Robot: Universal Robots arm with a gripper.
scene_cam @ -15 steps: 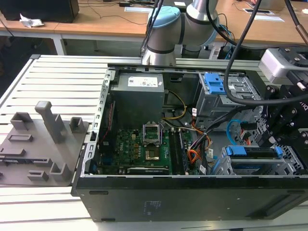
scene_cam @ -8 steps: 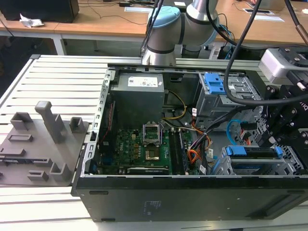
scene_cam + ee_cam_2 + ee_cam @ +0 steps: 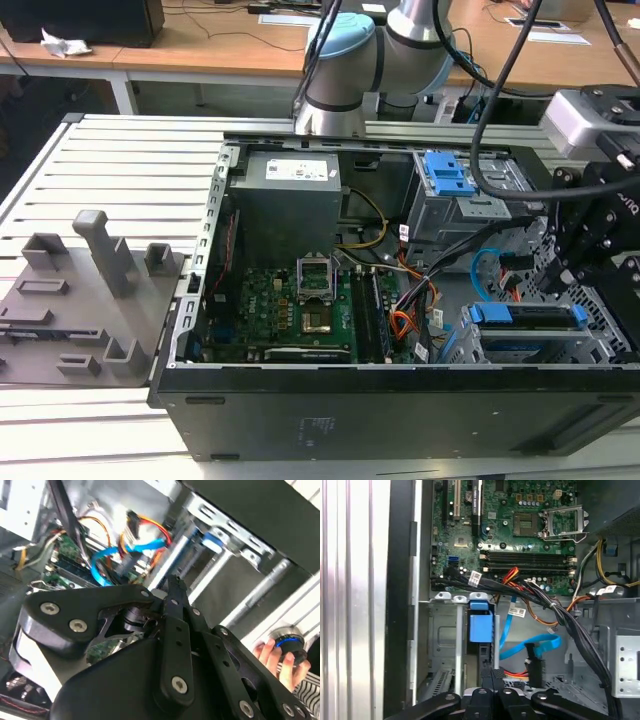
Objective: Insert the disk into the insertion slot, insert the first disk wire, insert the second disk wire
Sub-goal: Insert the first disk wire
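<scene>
The disk (image 3: 525, 316), silver in a bright blue carrier, lies inside the insertion slot (image 3: 604, 338), a low perforated silver cage at the case's front corner on the exterior view's right. In the first wrist view its blue carrier end (image 3: 481, 625) stands just ahead of my fingertips, inside the cage (image 3: 440, 635). My black gripper (image 3: 575, 272) hangs over the disk's outer end, its fingers shut together in both wrist views (image 3: 493, 674) (image 3: 172, 589). A loose blue wire (image 3: 530, 647) with a black plug (image 3: 535, 666) curls beside the cage.
A taller grey bay with a blue latch (image 3: 447, 175) stands behind the cage. Black and orange cable bundles (image 3: 555, 610) cross between motherboard (image 3: 290, 305) and cage. A grey fixture (image 3: 80, 300) sits at the exterior view's left. A person's hand (image 3: 274, 656) holds a knob.
</scene>
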